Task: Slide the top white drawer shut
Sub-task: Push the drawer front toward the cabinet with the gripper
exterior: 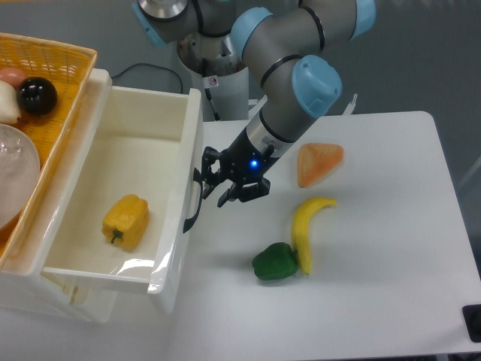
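Note:
The top white drawer (113, 143) stands pulled out at the left, with a yellow bell pepper (125, 221) lying inside it. Its curved black handle (192, 210) sits on the front panel facing right. My gripper (214, 182) hovers just right of that front panel, at the handle's upper end. Its fingers are spread open, and nothing is held between them. I cannot tell whether a fingertip touches the handle.
An orange woven basket (71, 68) with a black ball (37, 95) and a glass bowl sits on the cabinet at far left. On the table lie a green pepper (276, 262), a banana (307, 228) and an orange wedge (319, 163).

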Controlling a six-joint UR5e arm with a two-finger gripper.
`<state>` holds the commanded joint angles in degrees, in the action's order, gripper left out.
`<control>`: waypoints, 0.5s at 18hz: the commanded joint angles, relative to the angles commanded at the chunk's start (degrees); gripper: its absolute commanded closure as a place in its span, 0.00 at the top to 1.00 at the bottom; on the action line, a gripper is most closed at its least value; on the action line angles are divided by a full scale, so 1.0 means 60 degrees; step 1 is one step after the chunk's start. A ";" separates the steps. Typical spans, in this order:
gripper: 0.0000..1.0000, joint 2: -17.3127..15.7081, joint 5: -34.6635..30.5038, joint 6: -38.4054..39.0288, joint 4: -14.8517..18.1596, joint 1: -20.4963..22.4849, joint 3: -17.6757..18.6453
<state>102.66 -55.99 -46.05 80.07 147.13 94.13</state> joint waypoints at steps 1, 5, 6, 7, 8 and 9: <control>0.28 0.0015 -0.0015 0.0000 -0.0015 0.0015 0.0000; 0.17 0.0161 -0.0029 -0.0015 -0.0044 0.0015 0.0015; 0.15 0.0176 -0.0029 0.0000 -0.0029 0.0015 0.0015; 0.13 0.0190 -0.0029 0.0000 -0.0029 0.0000 0.0015; 0.13 0.0190 -0.0044 0.0000 -0.0029 -0.0014 0.0044; 0.13 0.0190 -0.0029 -0.0015 -0.0029 -0.0014 0.0058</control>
<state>103.80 -56.16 -46.14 79.89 147.04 94.48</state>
